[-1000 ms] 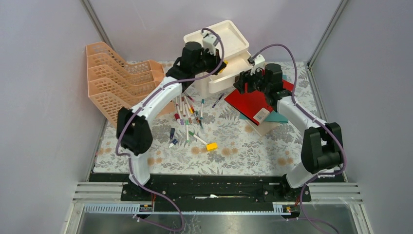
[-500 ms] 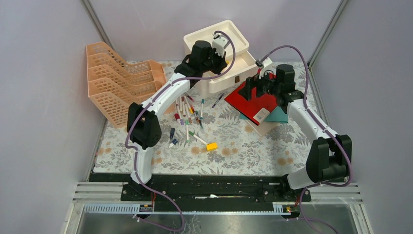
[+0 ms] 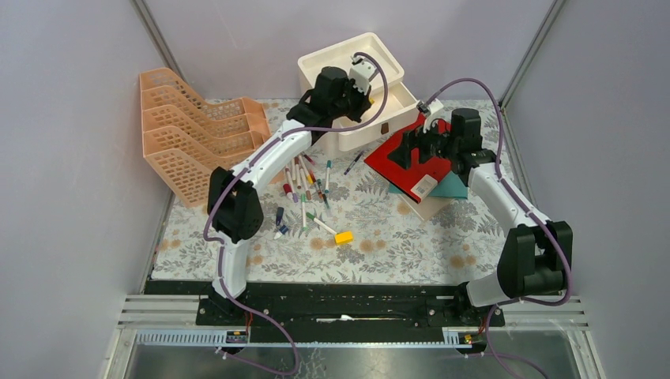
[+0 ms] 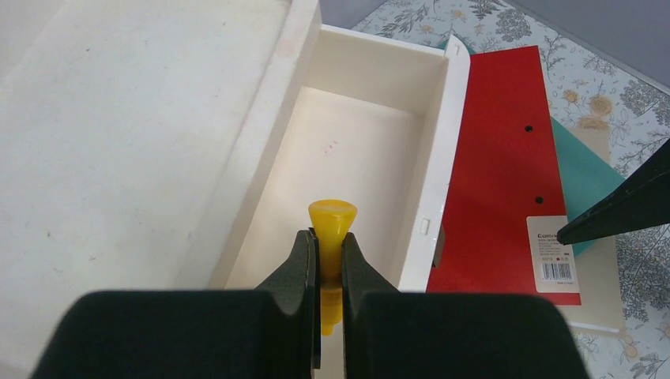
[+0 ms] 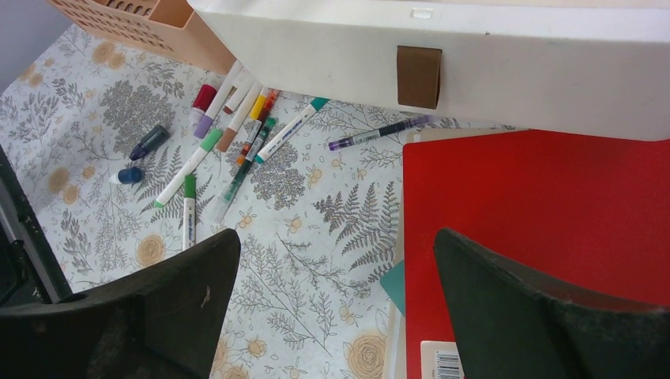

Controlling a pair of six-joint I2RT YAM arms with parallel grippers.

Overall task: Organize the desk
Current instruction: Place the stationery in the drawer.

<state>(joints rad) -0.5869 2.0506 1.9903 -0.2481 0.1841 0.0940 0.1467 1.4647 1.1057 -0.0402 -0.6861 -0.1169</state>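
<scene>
The left pincer is clenched on a small yellow piece with a flared top, which stands up between the jaws. It hangs right over the open drawer of the white organiser box at the back of the desk. A second ago that arm was already over the drawer; it has barely moved since, and the piece still sits above the drawer's bare floor. The right pincer has sprung wide and holds nothing. It has drawn off to the right, away from the drawer front with its brown tab, and now hovers over the drawer-side edge of the red folder, which lies on a teal sheet. To my eye the drawer has been freed for loading and the yellow piece is about to be dropped in. Plenty is left to tidy: a scatter of markers and a yellow block lie loose on the fern-printed cloth. The peach letter trays stand at the far left.
</scene>
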